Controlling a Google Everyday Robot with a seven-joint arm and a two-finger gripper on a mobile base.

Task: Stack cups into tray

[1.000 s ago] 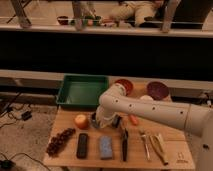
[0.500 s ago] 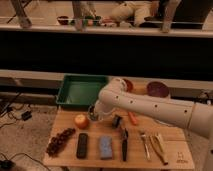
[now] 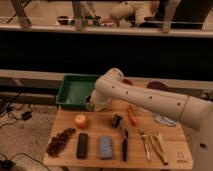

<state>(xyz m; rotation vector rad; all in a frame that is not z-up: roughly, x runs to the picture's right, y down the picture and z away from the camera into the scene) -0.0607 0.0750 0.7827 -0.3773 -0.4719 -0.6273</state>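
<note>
The green tray [image 3: 74, 90] stands at the table's back left. My white arm reaches in from the right, with its elbow over the table's back middle. My gripper [image 3: 91, 104] hangs at the tray's front right corner, just over its rim. A small greyish round thing shows at the gripper; I cannot tell whether it is a cup or whether it is held. No other cup shows plainly. A small dark object [image 3: 116, 120] stands on the table to the right of the gripper.
On the wooden table [image 3: 95, 131] lie an orange fruit [image 3: 81, 121], a carrot [image 3: 132, 116], grapes [image 3: 60, 141], a black block [image 3: 82, 145], a blue sponge [image 3: 105, 147], a knife [image 3: 124, 145], a fork [image 3: 145, 145] and bananas [image 3: 159, 148]. A reddish bowl [image 3: 156, 86] stands at the back right.
The arm has moved up and a little back, raising the gripper near the tray's front right corner.
</note>
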